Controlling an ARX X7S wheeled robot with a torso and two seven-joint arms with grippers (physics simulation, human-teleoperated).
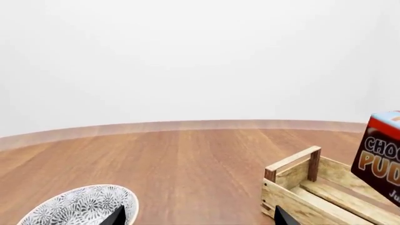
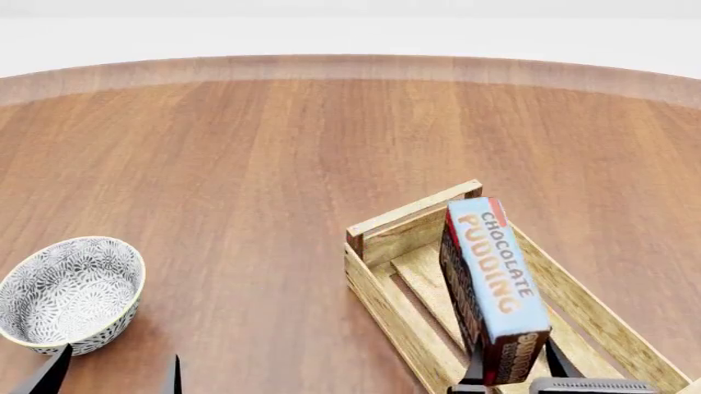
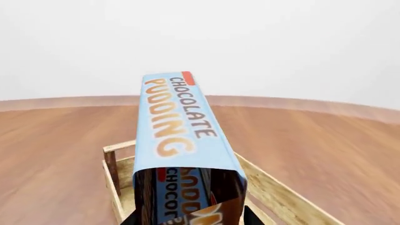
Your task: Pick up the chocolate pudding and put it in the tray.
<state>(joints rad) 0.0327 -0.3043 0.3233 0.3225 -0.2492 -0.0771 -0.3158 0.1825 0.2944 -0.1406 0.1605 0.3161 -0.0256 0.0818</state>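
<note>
Chocolate pudding [image 2: 493,283], gripped by right hand [image 2: 515,379] above tray [image 2: 383,305].
Left hand [image 2: 110,373] spread wide near patterned bowl [image 2: 68,291], left on worktop [image 2: 252,156].

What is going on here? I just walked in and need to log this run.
The right gripper holds the small blue-faced, brown-sided cardboard chocolate pudding box over the oblong light-wood slatted tray on the round wooden table. Whether the box touches the slats yet is unclear. The left gripper sits idle and open beside the grey-white patterned bowl.
</note>
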